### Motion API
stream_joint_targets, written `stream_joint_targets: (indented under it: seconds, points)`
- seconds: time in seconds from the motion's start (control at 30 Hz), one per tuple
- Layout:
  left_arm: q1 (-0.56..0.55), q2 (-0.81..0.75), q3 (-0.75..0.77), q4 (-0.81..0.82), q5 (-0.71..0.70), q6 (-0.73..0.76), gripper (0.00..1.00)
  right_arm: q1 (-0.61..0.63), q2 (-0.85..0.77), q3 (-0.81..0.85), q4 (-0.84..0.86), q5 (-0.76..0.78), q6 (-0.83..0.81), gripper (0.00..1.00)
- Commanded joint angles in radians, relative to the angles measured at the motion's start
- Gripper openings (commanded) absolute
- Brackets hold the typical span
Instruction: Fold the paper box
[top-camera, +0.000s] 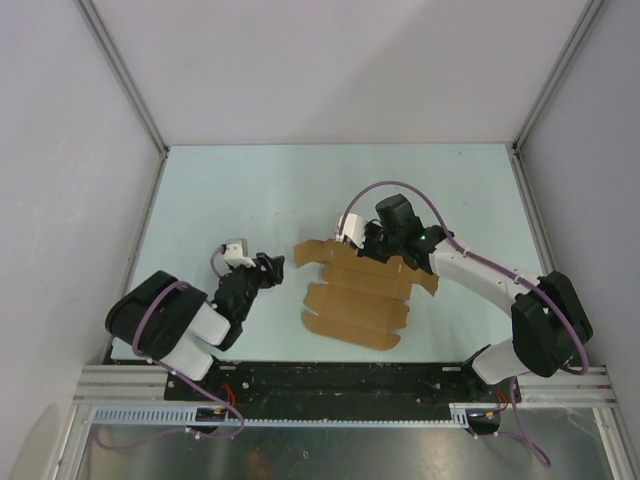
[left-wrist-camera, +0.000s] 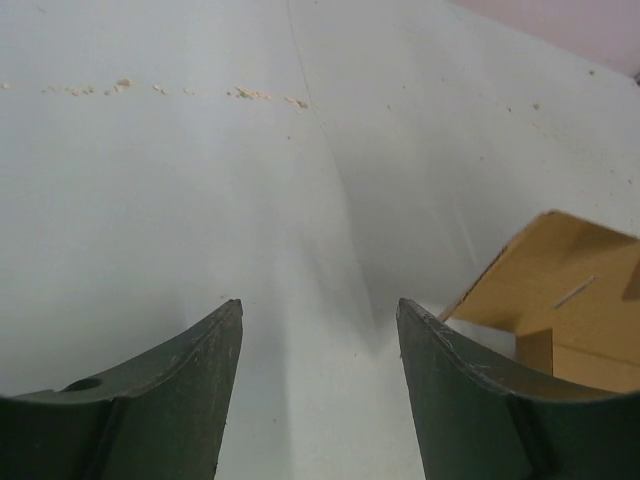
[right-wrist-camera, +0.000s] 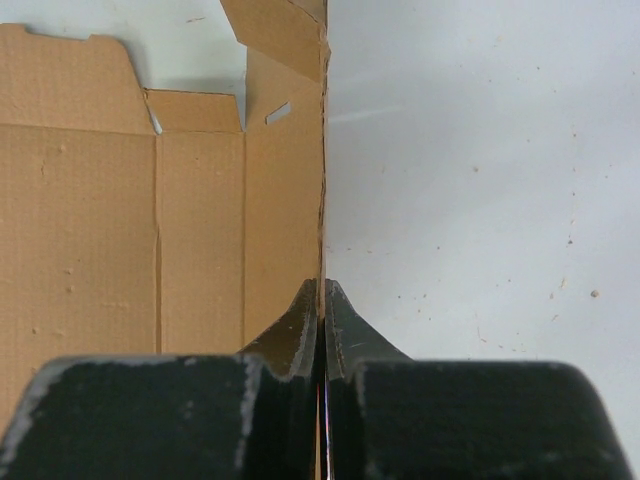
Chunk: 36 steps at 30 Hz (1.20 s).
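Note:
The paper box (top-camera: 357, 295) is a tan die-cut cardboard sheet with tabs and creases, lying mid-table. Its far panel stands raised on edge, and my right gripper (top-camera: 375, 245) is shut on that upright panel's edge (right-wrist-camera: 322, 200), both fingers pinching the thin card. The rest of the sheet (right-wrist-camera: 100, 220) spreads flat to the left in the right wrist view. My left gripper (top-camera: 272, 268) stands open just left of the sheet, with nothing between its fingers (left-wrist-camera: 190, 380). One raised corner of the box (left-wrist-camera: 570, 300) shows at the right of the left wrist view.
The pale table (top-camera: 250, 200) is walled by white panels at the back and sides. A black rail (top-camera: 330, 380) runs along the near edge between the arm bases. Small crumbs (left-wrist-camera: 250, 94) lie on the table ahead of the left gripper.

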Motion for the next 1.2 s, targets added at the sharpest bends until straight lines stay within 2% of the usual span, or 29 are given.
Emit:
stream_joint_targets:
  seconds: [0.0,0.13,0.57,1.17]
  points:
    - [0.024,0.016,0.035,0.131,-0.006,-0.058,0.68,-0.001,-0.033,-0.003,-0.024,-0.065,-0.048,0.00]
    - [0.028,0.039,0.056,0.131,0.014,-0.043,0.68,0.002,-0.044,-0.004,-0.034,-0.106,-0.064,0.00]
    - [0.026,0.209,0.153,0.162,0.265,0.031,0.65,0.009,-0.037,-0.009,-0.014,-0.115,-0.065,0.00]
    - [0.023,0.246,0.144,0.233,0.426,0.131,0.61,0.022,0.049,-0.012,0.071,-0.085,0.006,0.00]
